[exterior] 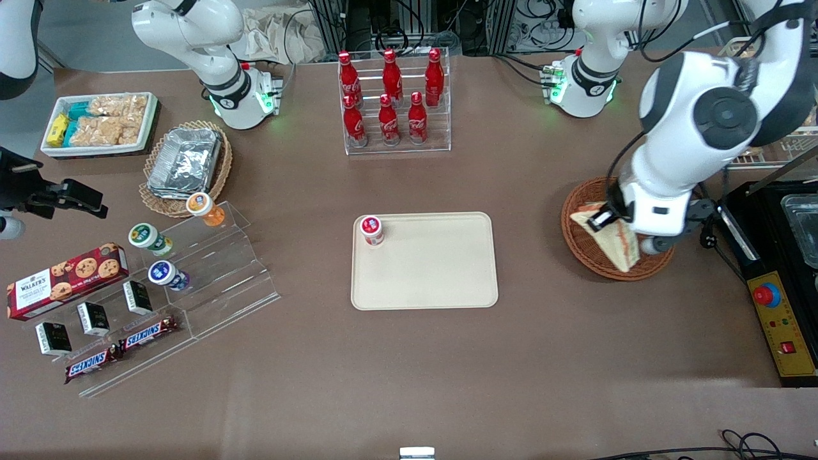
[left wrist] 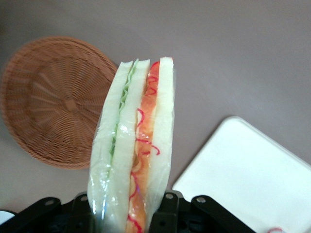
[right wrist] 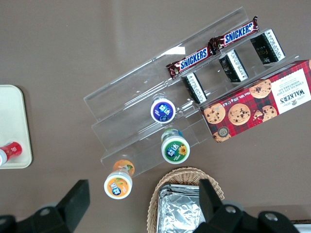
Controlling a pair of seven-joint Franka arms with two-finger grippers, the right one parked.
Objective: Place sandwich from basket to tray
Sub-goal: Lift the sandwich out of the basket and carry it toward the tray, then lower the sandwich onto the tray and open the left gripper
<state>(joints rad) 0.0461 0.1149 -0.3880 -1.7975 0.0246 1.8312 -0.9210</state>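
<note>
My left gripper (exterior: 623,223) hangs above the round reddish-brown basket (exterior: 578,239) and is shut on the sandwich (exterior: 618,246), a wrapped wedge of white bread with green, orange and red layers. In the left wrist view the sandwich (left wrist: 138,150) stands on edge between the two black fingers (left wrist: 165,213), lifted clear of the basket (left wrist: 53,102), which holds nothing else. The cream tray (exterior: 425,268) lies in the middle of the table, toward the parked arm from the basket; a corner of the tray (left wrist: 243,170) shows beneath the gripper.
A small red-lidded cup (exterior: 371,229) stands in one corner of the tray. A clear rack of red bottles (exterior: 393,102) is farther from the camera. A black box with a red button (exterior: 776,306) sits beside the basket. Snack shelves (exterior: 160,287) lie toward the parked arm's end.
</note>
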